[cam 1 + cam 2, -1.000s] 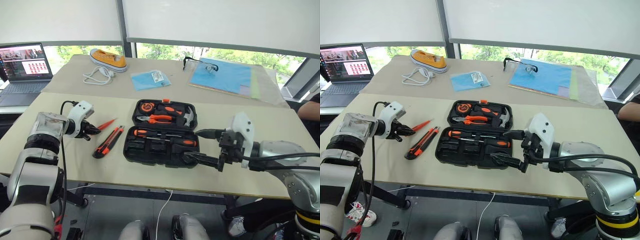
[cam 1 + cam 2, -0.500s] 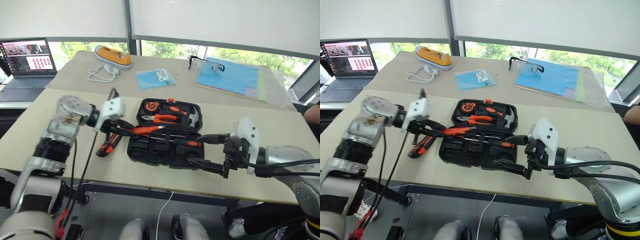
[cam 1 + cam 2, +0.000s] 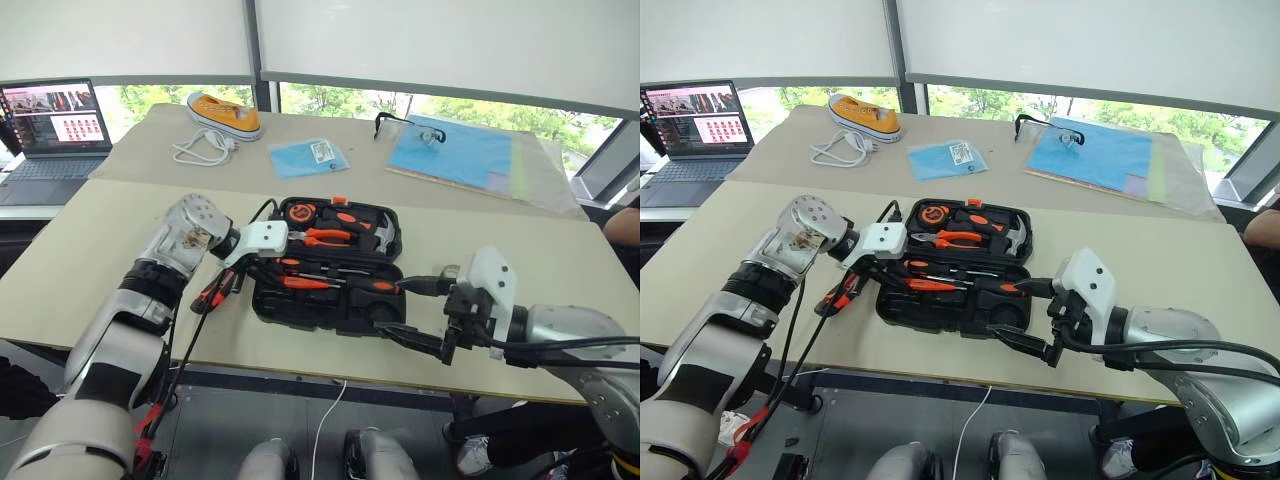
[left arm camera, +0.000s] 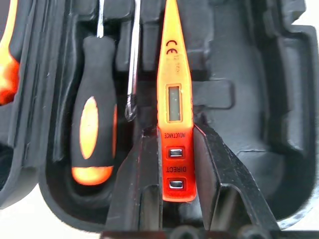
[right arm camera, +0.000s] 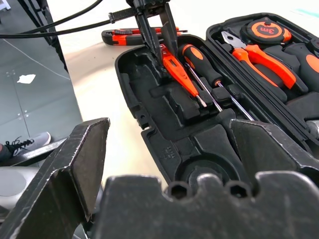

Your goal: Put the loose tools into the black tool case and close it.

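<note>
Case (image 3: 330, 265): black clamshell, open flat on your bench (image 3: 90, 260), lid half lying away from you, tray half nearer you. Lid holds a tape measure (image 3: 297, 213), orange pliers (image 3: 322, 238) and a hammer (image 3: 384, 236). Tray shows moulded slots, one already filled by a black-and-orange screwdriver (image 4: 93, 144) with a second thin shaft just beside it.

Tester screwdriver (image 4: 173, 124): slim orange body with a small window and two metal contacts, marked CE, lying lengthwise over the tray's slots at the end nearest your left arm. You hold it by its butt end.

Knife (image 3: 214, 290): orange and black, on the bench just beside the case's left edge, outside it and partly behind your left forearm.

Left gripper (image 3: 268, 268): clenched on the tester, one finger (image 4: 139, 189) against each side of the handle. Your left arm reaches in from the left, wrist bent so the gripper points down and across into the tray.

Right gripper (image 3: 412, 315): released, jaws spread wide, nothing between them. Your right arm comes in from the right, gripper held low at the case's near right corner, pointing across toward the tray, not touching it as far as you can see.
</note>
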Robot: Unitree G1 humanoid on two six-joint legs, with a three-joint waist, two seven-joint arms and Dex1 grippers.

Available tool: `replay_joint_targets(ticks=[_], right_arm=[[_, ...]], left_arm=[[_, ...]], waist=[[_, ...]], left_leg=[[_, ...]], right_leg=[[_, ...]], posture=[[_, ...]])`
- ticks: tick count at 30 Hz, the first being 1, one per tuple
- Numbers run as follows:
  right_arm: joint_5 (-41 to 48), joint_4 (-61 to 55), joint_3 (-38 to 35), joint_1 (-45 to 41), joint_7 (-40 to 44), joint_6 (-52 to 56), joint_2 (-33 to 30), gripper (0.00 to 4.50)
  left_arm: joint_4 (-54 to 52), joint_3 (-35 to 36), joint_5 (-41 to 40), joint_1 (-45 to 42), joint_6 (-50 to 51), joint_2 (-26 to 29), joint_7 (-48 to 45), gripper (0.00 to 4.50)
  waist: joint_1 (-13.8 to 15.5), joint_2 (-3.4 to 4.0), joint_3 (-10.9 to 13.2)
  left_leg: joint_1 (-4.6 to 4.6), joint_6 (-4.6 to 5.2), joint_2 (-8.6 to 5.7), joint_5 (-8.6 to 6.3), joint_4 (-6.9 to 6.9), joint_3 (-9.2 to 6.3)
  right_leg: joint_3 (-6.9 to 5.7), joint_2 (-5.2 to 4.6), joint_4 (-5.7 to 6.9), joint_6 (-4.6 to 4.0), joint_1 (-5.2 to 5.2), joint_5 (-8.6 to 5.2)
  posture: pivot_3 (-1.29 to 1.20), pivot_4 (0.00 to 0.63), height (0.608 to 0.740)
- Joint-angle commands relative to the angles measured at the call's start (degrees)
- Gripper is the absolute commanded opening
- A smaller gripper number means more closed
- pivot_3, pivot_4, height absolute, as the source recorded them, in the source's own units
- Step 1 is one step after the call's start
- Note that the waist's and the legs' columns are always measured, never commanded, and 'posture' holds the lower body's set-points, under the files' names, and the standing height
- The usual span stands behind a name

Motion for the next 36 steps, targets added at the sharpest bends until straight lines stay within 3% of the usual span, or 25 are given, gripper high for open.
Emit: replay_joint_targets(ticks=[1,7,9,10,17,18,22,23,24,29,33,34,36], right_arm=[[1.18,-1.73,-1.72,-0.06,-0.57,-1.76,-0.05,4.50],[0.75,-1.27,-1.11,-0.67,-0.97,-2.23,-0.03,4.50],[0.72,-1.27,-1.08,-0.65,-1.03,-2.34,-0.11,4.50],[0.73,-1.23,-1.05,-0.70,-1.06,-2.36,-0.14,4.50],[0.63,-0.93,-0.87,-0.59,-0.88,-2.89,-0.43,4.50],[0.62,-0.88,-0.82,-0.60,-0.82,-2.96,-0.44,4.50],[0.46,-0.60,-0.57,-0.77,-0.60,-3.19,-0.53,4.50],[0.44,-0.54,-0.51,-0.83,-0.57,-3.23,-0.55,4.50],[0.41,-0.46,-0.47,-0.90,-0.53,-3.26,-0.57,4.50],[-0.09,-0.32,-0.11,-0.81,-0.50,-3.47,-0.57,4.50],[-0.22,-0.25,-0.07,-0.60,-0.45,-3.57,-0.59,4.50],[-0.28,-0.21,0.00,-0.57,-0.49,-3.58,-0.56,4.50],[-0.41,-0.10,0.17,-0.53,-0.49,-3.62,-0.53,4.50]], left_arm=[[1.53,-0.49,1.52,-0.72,-2.38,0.03,-0.71,0.43],[2.68,-0.31,1.53,-1.02,-2.90,-1.00,-0.92,0.43],[2.61,-0.09,1.43,-1.03,-2.39,-1.12,-1.14,1.43],[2.59,0.03,1.39,-1.09,-2.24,-1.11,-1.22,1.62],[-1.16,3.28,-2.13,-1.29,0.46,1.26,-4.71,4.16],[-2.15,4.20,-3.27,-1.21,1.72,1.43,-5.14,4.43],[-3.59,8.18,-6.70,-0.60,5.41,0.56,-2.80,4.43],[-3.58,9.40,-7.76,-0.32,6.08,0.09,-1.83,3.87],[-3.54,10.56,-8.82,-0.03,6.73,-0.40,-1.02,3.66],[-4.47,14.73,-12.98,3.83,14.21,-3.08,3.35,1.77],[-7.38,14.72,-13.46,9.01,14.05,-4.25,5.52,0.28],[-8.04,14.71,-13.67,10.17,14.22,-4.71,6.11,0.03],[-9.01,14.42,-13.69,11.65,14.52,-5.51,7.20,0.03]], waist=[[-0.02,0.00,0.00],[0.00,0.00,0.00],[0.00,0.00,0.00],[0.00,-0.01,0.00],[-0.19,-0.01,0.00],[-0.14,-0.01,0.00],[0.04,0.00,0.00],[0.11,-0.01,0.00],[0.14,0.00,0.00],[0.05,0.00,0.00],[-0.17,0.00,0.00],[-0.14,0.00,0.00],[-0.10,-0.01,0.00]], left_leg=[[0.00,0.00,0.00,0.00,0.00,0.00],[0.00,0.03,0.00,0.01,0.01,-0.01],[-0.01,0.05,-0.01,0.00,0.01,-0.02],[-0.01,0.05,-0.01,0.00,0.01,-0.02],[-0.04,0.10,0.00,-0.02,-0.01,-0.02],[-0.10,0.09,0.00,-0.02,0.00,-0.03],[-0.22,0.11,-0.01,-0.03,0.13,-0.09],[-0.23,0.11,-0.02,-0.03,0.15,-0.10],[-0.23,0.12,-0.02,-0.04,0.17,-0.11],[-0.25,0.15,-0.03,-0.05,0.24,-0.12],[-0.21,0.14,-0.02,-0.05,0.22,-0.11],[-0.21,0.13,-0.01,-0.04,0.22,-0.10],[-0.21,0.12,-0.01,-0.04,0.24,-0.10]], right_leg=[[0.00,-0.01,0.00,0.00,0.00,0.00],[0.00,-0.02,0.02,0.00,0.00,0.00],[0.00,-0.02,0.01,0.00,0.00,0.01],[-0.01,-0.02,0.01,0.00,0.00,0.00],[-0.03,0.02,-0.01,-0.03,-0.03,0.03],[-0.06,0.03,-0.03,-0.07,-0.06,0.05],[-0.13,0.01,-0.05,-0.27,-0.07,0.19],[-0.13,-0.01,-0.05,-0.25,-0.07,0.19],[-0.12,-0.02,-0.05,-0.23,-0.07,0.19],[-0.12,-0.03,-0.05,-0.16,-0.05,0.22],[-0.09,-0.01,-0.03,-0.18,-0.04,0.23],[-0.09,-0.02,-0.03,-0.21,-0.04,0.25],[-0.11,-0.02,-0.02,-0.23,-0.04,0.26]], posture=[[0.00,0.150,0.718],[0.00,0.150,0.718],[0.00,0.150,0.718],[0.00,0.150,0.718],[0.00,0.150,0.718],[0.00,0.150,0.718],[0.00,0.150,0.718],[0.00,0.150,0.718],[0.00,0.150,0.718],[0.00,0.150,0.718],[0.00,0.150,0.718],[0.00,0.150,0.718],[0.00,0.150,0.718]])
